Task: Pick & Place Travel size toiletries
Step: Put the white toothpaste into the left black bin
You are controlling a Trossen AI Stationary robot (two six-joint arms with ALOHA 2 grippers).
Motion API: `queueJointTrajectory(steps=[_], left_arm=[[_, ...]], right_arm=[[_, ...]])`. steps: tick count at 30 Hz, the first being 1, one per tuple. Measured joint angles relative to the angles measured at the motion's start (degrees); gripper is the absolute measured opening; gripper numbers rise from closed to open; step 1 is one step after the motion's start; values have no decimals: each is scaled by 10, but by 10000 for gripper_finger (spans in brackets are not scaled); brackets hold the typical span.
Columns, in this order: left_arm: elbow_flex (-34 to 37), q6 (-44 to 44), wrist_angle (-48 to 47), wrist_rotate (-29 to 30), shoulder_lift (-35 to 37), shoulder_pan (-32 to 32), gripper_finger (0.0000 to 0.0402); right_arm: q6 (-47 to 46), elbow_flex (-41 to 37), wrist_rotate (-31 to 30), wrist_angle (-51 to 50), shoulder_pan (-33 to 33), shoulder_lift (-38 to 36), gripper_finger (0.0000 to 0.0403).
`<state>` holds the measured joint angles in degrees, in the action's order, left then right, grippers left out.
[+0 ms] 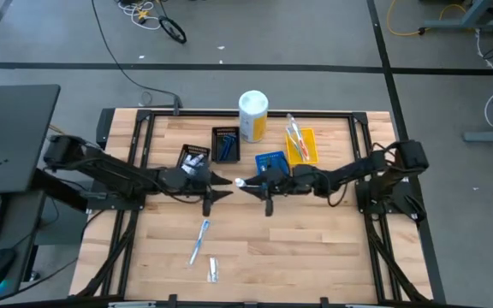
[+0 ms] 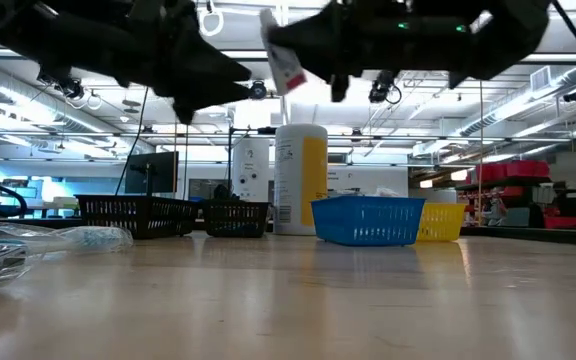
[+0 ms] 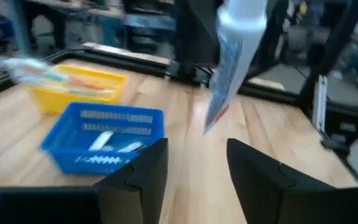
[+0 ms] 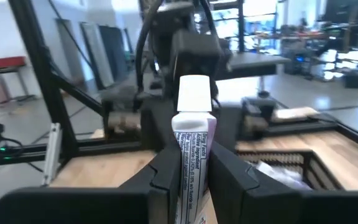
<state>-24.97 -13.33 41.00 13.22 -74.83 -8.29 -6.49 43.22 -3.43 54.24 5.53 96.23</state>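
Tube is up in the air over the middle of the surface, pinched between the fingers of the right gripper. In the right wrist view the fingers clamp its printed body from both sides, with the white cap sticking out past them. The left gripper sits just across from it, tip to tip, with its fingers apart and nothing between them. In the left wrist view the tube hangs just beyond those fingers, clear of them.

How it'll handle, my guess: very light, soft-walled plastic, so it squashes if squeezed hard and can pivot in a narrow pinch. The flat body is the sensible place to grab. The cap end is harder but round and smooth, so probably slippier. Looks like a handover, or a carry toward the blue tray, which sits just behind the right gripper and already has some small white items in it.

Other toiletries: a toothbrush and a small item in clear plastic wrap lie on the near part of the surface, well apart from the trays. Those look light too; I'd take the toothbrush across its handle.

Writing: there's blue and red print on the held tube, but I can't read any brand. The canister also has label text, too small to make out.
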Motion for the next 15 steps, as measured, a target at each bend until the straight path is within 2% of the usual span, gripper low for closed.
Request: queueJointTrajectory(steps=[4,8,15], left_arm=[[-38,42,11,-15,-63,0,195],[-73,65,9,-10,-103,0,207],[-92,102,-4,-8,-114,0,190]], right_arm=[[-4,31,40,-17,-15,18,75],[-7,34,51,-31,-23,16,75],[-7,34,51,-54,-24,15,75]])
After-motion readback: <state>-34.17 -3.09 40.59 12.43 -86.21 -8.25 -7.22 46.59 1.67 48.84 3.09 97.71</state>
